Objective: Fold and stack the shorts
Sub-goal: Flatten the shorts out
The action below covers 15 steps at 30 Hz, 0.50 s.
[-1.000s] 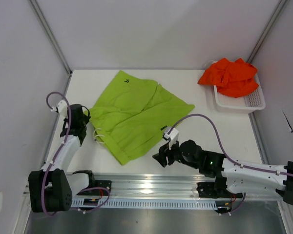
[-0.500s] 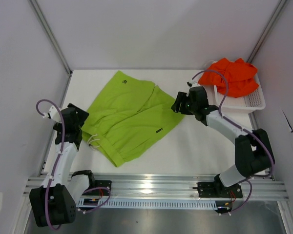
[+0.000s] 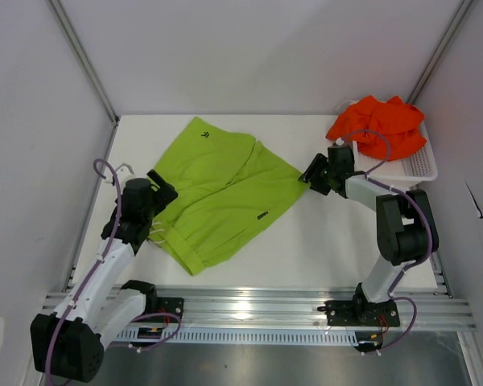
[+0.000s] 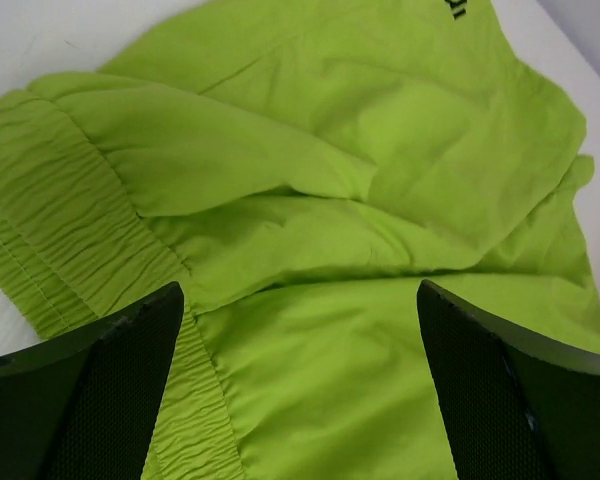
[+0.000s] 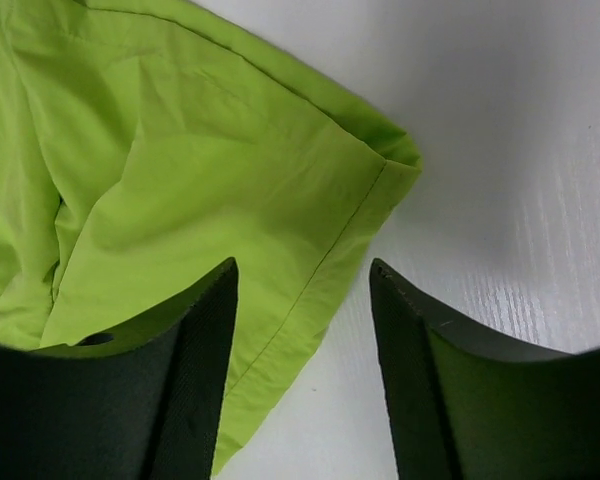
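White table (image 3: 338,233) is being covered by green shorts (image 3: 221,189) left of the basket (image 3: 414,169), orange shorts (image 3: 378,125) inside. Jaws of left gripper (image 4: 300,330) and right gripper (image 5: 300,340) are being held open; the hem could possibly slip, skewing the fold.

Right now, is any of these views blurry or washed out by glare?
Top external: sharp, with a bright glare patch on the metal rail. Left wrist: lime green shorts crisp and evenly lit. Right wrist: table shows a streaky sheen, hem sharp.

My left gripper (image 3: 158,185) hangs near the left edge of the white table (image 3: 338,241), fingers (image 4: 110,370) spread wide. My right gripper (image 3: 310,175), on a sharply bent arm, points left, jaws partly apart.
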### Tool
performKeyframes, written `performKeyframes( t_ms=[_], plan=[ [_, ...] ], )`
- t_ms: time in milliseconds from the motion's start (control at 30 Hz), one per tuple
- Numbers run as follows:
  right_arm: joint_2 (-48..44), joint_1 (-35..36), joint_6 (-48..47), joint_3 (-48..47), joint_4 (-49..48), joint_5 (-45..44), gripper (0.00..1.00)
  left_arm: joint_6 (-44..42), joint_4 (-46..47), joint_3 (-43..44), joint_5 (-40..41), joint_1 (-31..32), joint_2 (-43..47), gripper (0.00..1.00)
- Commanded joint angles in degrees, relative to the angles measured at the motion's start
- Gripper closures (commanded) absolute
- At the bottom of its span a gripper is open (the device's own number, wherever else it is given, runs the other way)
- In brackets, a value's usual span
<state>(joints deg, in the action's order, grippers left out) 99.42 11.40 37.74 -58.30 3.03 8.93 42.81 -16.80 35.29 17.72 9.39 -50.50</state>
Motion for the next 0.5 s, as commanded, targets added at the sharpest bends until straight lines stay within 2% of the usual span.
performKeyframes(
  t_ms=[0, 67, 167, 200, 267, 300, 400, 467],
  plan=[
    [2.79, -0.06, 2.95, -2.6, -2.15, -1.71, 0.41, -2.72, -3.94, 2.33, 0.92, 3.78, 1.28, 0.01],
    [3.68, -0.15, 3.48, -2.87, -2.67, -1.9, 0.39, -3.08, -5.08, 2.33, 1.79, 5.63, 2.42, 0.01],
    [6.48, 0.2, 3.48, -5.24, -3.73, -2.86, 0.38, -3.52, -6.14, 2.15, 3.28, 12.13, 2.78, 0.01],
    [7.19, 0.46, 3.57, -5.85, -3.82, -3.04, 0.42, -3.08, -7.1, 2.15, 5.64, 16.41, 2.34, 0.01],
    [8.95, 0.55, 4.19, -6.82, -4.25, -3.13, 0.56, -2.82, -8.33, 2.5, 8.11, 20.65, 0.94, 0.01],
    [9.21, 0.55, 4.36, -6.91, -4.43, -3.04, 0.69, -2.47, -9.21, 3.11, 10.91, 24.76, 0.32, 0.01],
    [9.22, 0.55, 4.63, -7.09, -4.26, -4.62, 0.86, -2.99, -11.85, 3.73, 13.92, 31.64, -1.88, 0.01],
    [8.78, 0.03, 4.37, -7.35, -3.47, -6.11, 0.92, -3.95, -11.51, 3.47, 14.54, 36.11, -2.93, 0.02]
  ],
)
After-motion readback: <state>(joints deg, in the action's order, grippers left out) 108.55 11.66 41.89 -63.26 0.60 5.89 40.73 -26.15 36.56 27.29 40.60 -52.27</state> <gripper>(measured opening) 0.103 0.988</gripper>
